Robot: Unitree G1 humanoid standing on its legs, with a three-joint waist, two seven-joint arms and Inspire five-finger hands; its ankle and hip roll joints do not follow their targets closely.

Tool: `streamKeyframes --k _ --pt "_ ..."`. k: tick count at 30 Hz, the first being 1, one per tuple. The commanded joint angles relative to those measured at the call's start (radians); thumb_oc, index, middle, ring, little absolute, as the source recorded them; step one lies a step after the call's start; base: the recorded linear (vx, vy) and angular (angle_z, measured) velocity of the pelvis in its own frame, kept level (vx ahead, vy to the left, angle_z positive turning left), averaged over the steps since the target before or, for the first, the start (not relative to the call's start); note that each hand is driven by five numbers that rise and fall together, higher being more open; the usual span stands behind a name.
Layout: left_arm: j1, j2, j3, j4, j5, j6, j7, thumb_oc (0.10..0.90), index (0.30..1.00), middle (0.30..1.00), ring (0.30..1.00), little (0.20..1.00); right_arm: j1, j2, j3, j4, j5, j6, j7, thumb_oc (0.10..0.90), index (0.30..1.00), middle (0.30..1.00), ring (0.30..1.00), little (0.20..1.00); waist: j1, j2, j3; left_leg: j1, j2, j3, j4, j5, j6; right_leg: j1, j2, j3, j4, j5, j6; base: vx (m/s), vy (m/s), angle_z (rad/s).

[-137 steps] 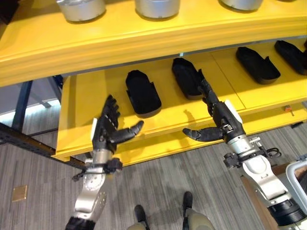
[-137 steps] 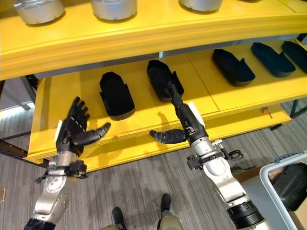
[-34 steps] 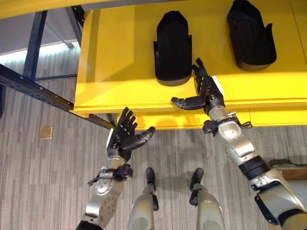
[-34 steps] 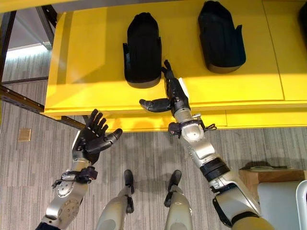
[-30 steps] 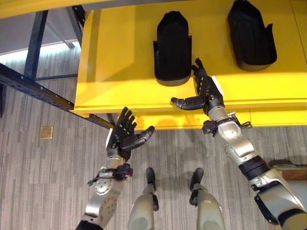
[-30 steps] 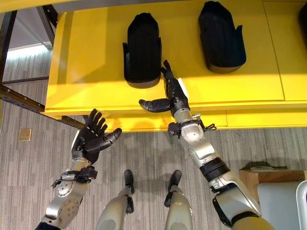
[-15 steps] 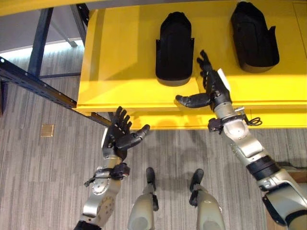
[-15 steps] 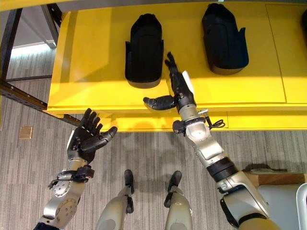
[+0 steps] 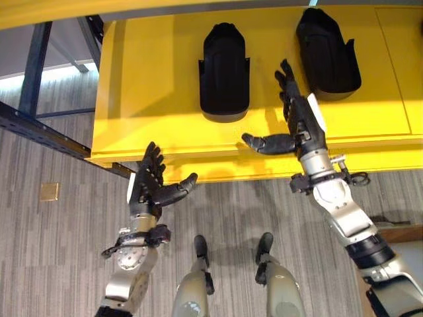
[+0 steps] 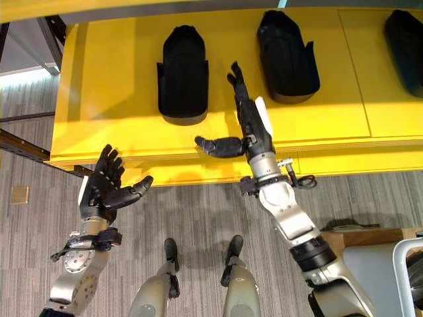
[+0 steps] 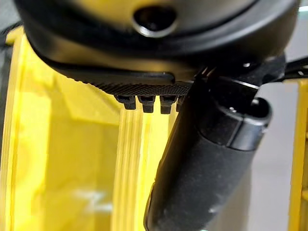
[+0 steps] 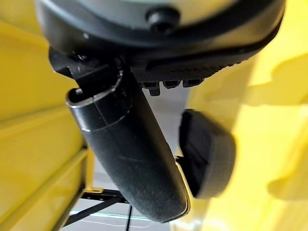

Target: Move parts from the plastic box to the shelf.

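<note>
Your right hand (image 9: 301, 125), open and empty, has moved between the two black parts (image 9: 225, 72) on the yellow shelf (image 9: 152, 86); left hand (image 9: 149, 188) stays open, lower at 7 o'clock.

Both head eyes down on one yellow shelf (image 9: 165, 99); each wrist camera close along its own hand.

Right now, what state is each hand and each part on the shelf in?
Left hand: open, empty, below the shelf edge.
Right hand: open, empty, over the shelf.
Left black part: lying flat on the yellow shelf.
Next black part: lying flat, beside the right hand's fingertips.
</note>
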Motion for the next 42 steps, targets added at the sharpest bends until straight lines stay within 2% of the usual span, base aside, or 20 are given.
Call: streamKeyframes --k 1,3,4,11,17,29,37,38,42 --pt "0.012 0.104 0.060 -0.144 0.199 -0.076 0.031 0.900 1.000 1.000 1.000 1.000 -0.052 0.044 -0.033 -0.141 0.066 -0.140 0.045 0.900 1.000 1.000 1.000 1.000 -0.005 -0.074 -0.079 0.080 0.048 0.004 -0.029 -0.029 -0.062 0.061 -0.053 0.038 -0.070 0.056 0.082 0.00 0.000 0.00" --pt "0.009 0.141 0.070 -0.147 0.331 -0.073 0.058 0.900 1.000 1.000 1.000 1.000 -0.008 0.046 -0.040 -0.163 0.103 -0.152 0.066 0.900 1.000 1.000 1.000 1.000 -0.013 -0.075 -0.080 0.083 0.050 0.007 -0.029 -0.030 -0.064 0.060 -0.052 0.041 -0.067 0.053 0.083 0.00 0.000 0.00" --pt "0.009 0.141 0.069 -0.147 0.333 -0.074 0.059 0.900 1.000 1.000 1.000 1.000 -0.007 0.046 -0.040 -0.164 0.103 -0.151 0.066 0.900 1.000 1.000 1.000 1.000 -0.012 -0.075 -0.081 0.083 0.050 0.007 -0.029 -0.030 -0.064 0.060 -0.052 0.041 -0.067 0.053 0.083 0.00 0.000 0.00" --pt "-0.060 0.281 0.057 -0.155 0.773 -0.053 0.152 0.900 1.000 1.000 1.000 1.000 0.081 0.026 -0.045 -0.206 0.106 -0.167 0.087 0.900 1.000 1.000 1.000 1.000 -0.034 -0.078 -0.084 0.093 0.056 0.020 -0.029 -0.036 -0.070 0.057 -0.048 0.048 -0.067 0.051 0.089 0.00 0.000 0.00" --pt "-0.134 0.325 -0.003 -0.113 0.979 -0.029 0.204 0.900 1.000 1.000 1.000 1.000 0.146 0.020 -0.061 -0.243 0.134 -0.185 0.089 0.900 1.000 1.000 1.000 1.000 -0.061 -0.083 -0.090 0.098 0.060 0.029 -0.029 -0.038 -0.072 0.053 -0.042 0.062 -0.075 0.055 0.090 0.00 -0.004 -0.07" --pt "-0.244 0.289 -0.109 0.097 1.063 0.036 0.219 0.900 1.000 1.000 1.000 1.000 0.202 0.027 -0.102 -0.256 0.138 -0.198 0.064 0.900 1.000 1.000 1.000 1.000 -0.099 -0.092 -0.088 0.105 0.066 0.049 -0.029 -0.040 -0.074 0.039 -0.031 0.087 -0.073 0.055 0.088 0.00 -0.002 -0.08" --pt "-0.270 0.254 -0.133 0.198 1.052 0.061 0.214 0.900 1.000 1.000 1.000 1.000 0.222 0.039 -0.109 -0.256 0.144 -0.200 0.057 0.900 1.000 1.000 1.000 1.000 -0.112 -0.097 -0.089 0.110 0.068 0.062 -0.029 -0.042 -0.075 0.034 -0.026 0.096 -0.073 0.056 0.088 0.01 -0.002 -0.06" --pt "-0.298 0.240 -0.149 0.263 1.054 0.083 0.222 0.900 1.000 1.000 1.000 1.000 0.226 0.039 -0.109 -0.253 0.148 -0.203 0.053 0.900 1.000 1.000 1.000 1.000 -0.117 -0.098 -0.088 0.111 0.069 0.063 -0.029 -0.041 -0.076 0.033 -0.026 0.096 -0.071 0.056 0.088 0.00 0.000 0.00" --pt "-0.354 0.219 -0.174 0.338 1.051 0.106 0.236 0.900 1.000 1.000 1.000 1.000 0.227 0.039 -0.109 -0.252 0.146 -0.206 0.050 0.900 1.000 1.000 1.000 1.000 -0.125 -0.101 -0.087 0.108 0.072 0.067 -0.029 -0.039 -0.078 0.028 -0.026 0.096 -0.070 0.058 0.088 0.00 0.000 0.00"
